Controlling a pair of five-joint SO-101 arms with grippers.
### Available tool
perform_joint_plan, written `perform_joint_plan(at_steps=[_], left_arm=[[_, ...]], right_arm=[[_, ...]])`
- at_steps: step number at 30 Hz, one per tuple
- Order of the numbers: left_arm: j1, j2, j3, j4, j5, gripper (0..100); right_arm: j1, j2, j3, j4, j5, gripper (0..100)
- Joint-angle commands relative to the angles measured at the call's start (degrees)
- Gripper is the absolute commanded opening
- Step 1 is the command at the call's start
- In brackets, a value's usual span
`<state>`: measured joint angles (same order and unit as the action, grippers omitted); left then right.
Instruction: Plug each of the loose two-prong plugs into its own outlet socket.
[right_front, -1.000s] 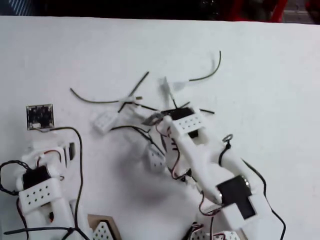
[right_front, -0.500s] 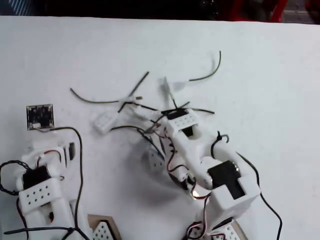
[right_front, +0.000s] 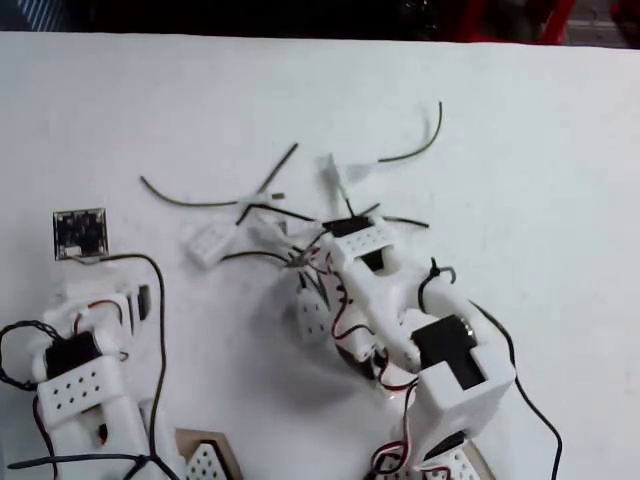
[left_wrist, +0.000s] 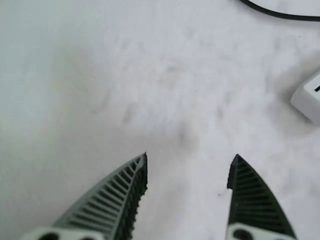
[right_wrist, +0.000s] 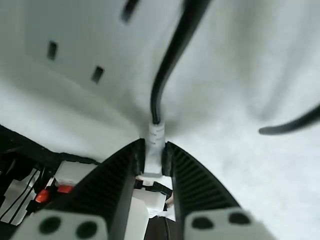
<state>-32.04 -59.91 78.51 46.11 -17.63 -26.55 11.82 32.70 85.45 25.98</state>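
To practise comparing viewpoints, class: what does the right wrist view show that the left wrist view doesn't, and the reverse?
Right wrist view: the right gripper shut on a white plug, its black cord leading away, beside an outlet with slots. Left wrist view: the left gripper open above the table, a white block nearby. Both: white table and a length of black cord.

High view: we look down from fixed spot over white worktop (right_front: 540, 150), both arms (right_front: 400, 300) at near edge. Left wrist view: we ride behind left hand (left_wrist: 190, 156), close above worktop. Right wrist view: behind right hand (right_wrist: 153, 146), plug (right_wrist: 155, 135) very near lens. Shared with high view: cord (right_wrist: 172, 55) tangle mid-worktop.
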Motion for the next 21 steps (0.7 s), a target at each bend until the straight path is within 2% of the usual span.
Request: perform_joint_plan(at_steps=[1,8,15,21], left_arm=[[0.0,-1.2,-0.3,-1.1,0.2,26],[0.0,-1.2,-0.3,-1.1,0.2,26],[0.0,-1.2,-0.3,-1.1,0.2,26],[0.9,-1.2,-0.3,-1.1,0.2,26]], right_arm=[[-2.1,0.0,0.3,0.5,0.4,1.7],[-2.4,-8.0,0.7,0.9,0.3,1.7],[0.7,-30.2,0.4,6.5,0.3,1.6],[3.4,-49.2,0.4,6.9,-0.1,1.6]])
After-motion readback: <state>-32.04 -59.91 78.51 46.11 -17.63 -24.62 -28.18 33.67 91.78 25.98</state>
